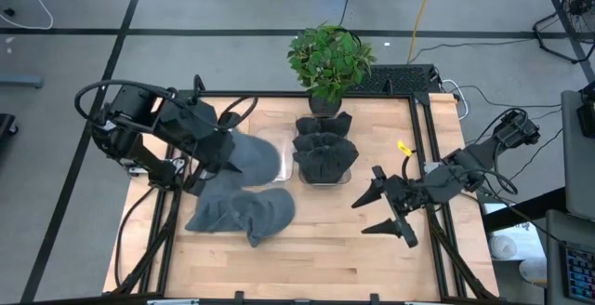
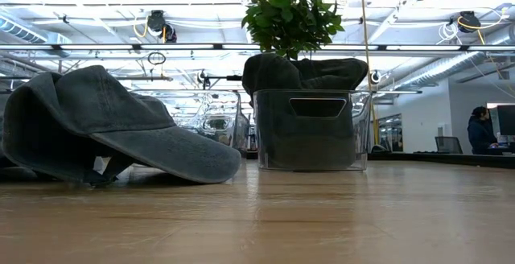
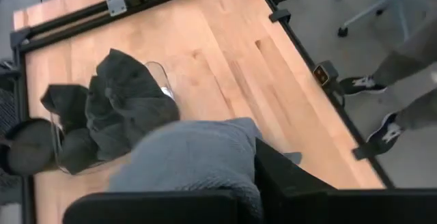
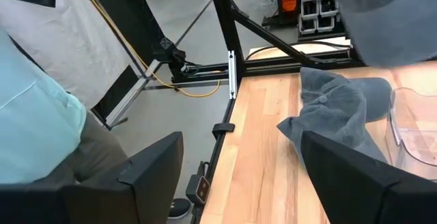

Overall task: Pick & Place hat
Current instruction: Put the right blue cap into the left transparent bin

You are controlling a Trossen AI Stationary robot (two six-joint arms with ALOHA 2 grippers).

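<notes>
1. Fingers on your left gripper (image 1: 226,152) are clamped on a grey hat (image 1: 251,156), held above the table (image 1: 325,240) just left of the clear bin (image 1: 323,177).
2. Your right gripper (image 1: 383,214) waits at the table's right side, fingers spread, holding nothing.
3. Another grey hat (image 1: 244,214) lies on the table near the left arm.
4. You see folded dark hats (image 1: 324,147) filling the bin.

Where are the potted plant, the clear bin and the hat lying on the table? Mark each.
potted plant (image 1: 328,59), high view, leaves
clear bin (image 2: 310,131), low view, front wall
hat on the table (image 1: 244,212), high view, crown
</notes>
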